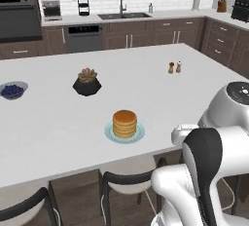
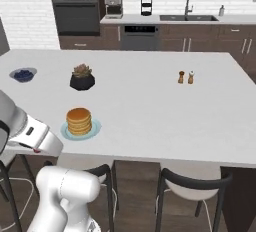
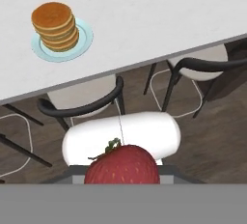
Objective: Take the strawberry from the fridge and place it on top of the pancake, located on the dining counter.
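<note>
Left base view
- bench [image 1: 160, 93]: a wide white slab, stools [image 1: 127, 183] tucked under its near edge.
- pancake [image 1: 124, 123]: a golden stack on a pale plate [image 1: 110, 133], sat near the front edge, about mid-picture.
- plant [image 1: 87, 82]: in a dark pot, behind the pancake and a touch left.
- blueberries [image 1: 12, 90]: in a bowl at the far left of the bench.
- shakers [image 1: 174, 67]: two, side by side, well back on the right.
- arm [image 1: 209, 171]: white, bulked up in the lower right, off the bench.

Right base view
- pancake [image 2: 79, 121]: close to the near left edge of the bench [image 2: 160, 111].
- plant [image 2: 82, 77]: just behind it; blueberries [image 2: 22, 74] further left.
- shakers [image 2: 185, 77]: side by side on the right.
- stools [image 2: 192, 186]: dark frames, pale seats, under the front edge.

Hand view
- strawberry [image 3: 122, 165]: big and red, green stalk up, right at the bottom of the picture where the claw [image 3: 122, 177] was, over floor and stool, short of the bench [image 3: 159, 20].
- claw: pinched on the strawberry, tips hidden behind it.
- pancake [image 3: 54, 25]: upper left, on its plate [image 3: 85, 38], well apart from the strawberry.
</note>
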### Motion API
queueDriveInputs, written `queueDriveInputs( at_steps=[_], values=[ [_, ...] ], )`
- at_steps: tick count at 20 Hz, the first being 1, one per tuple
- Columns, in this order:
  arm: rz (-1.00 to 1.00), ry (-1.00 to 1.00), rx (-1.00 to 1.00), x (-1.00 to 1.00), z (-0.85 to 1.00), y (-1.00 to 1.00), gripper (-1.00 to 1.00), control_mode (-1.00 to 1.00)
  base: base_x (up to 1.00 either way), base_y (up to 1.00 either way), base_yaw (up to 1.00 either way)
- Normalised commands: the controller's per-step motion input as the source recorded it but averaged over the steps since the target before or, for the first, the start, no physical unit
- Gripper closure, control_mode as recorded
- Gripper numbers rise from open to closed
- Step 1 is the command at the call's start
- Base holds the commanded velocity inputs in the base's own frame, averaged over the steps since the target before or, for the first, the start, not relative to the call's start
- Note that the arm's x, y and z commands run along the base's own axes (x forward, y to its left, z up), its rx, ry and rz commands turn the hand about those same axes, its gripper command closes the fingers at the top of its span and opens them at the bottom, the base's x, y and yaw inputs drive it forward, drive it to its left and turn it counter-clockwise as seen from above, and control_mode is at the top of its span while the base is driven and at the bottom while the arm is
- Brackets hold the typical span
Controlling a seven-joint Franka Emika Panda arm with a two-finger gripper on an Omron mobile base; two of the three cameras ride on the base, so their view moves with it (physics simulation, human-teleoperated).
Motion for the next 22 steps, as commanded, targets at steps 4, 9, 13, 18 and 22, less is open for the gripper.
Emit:
queueDriveInputs(
  at_steps=[4, 9, 13, 18, 22],
  values=[
    [0.0, 0.0, 0.0, 0.0, 0.0, 0.0, 1.0, 1.0, 0.29, 0.64, 0.02],
    [0.0, 0.0, 0.0, 0.0, 0.0, 0.0, 1.0, 1.0, 0.01, 0.29, 0.16],
    [0.0, 0.0, 0.0, 0.0, 0.0, 0.0, 1.0, 1.0, -0.01, 0.14, 0.21],
    [0.0, 0.0, 0.0, 0.0, 0.0, 0.0, 1.0, 1.0, -0.26, 0.39, 0.13],
    [0.0, 0.0, 0.0, 0.0, 0.0, 0.0, 1.0, 1.0, -0.46, 0.28, 0.07]
  ],
)
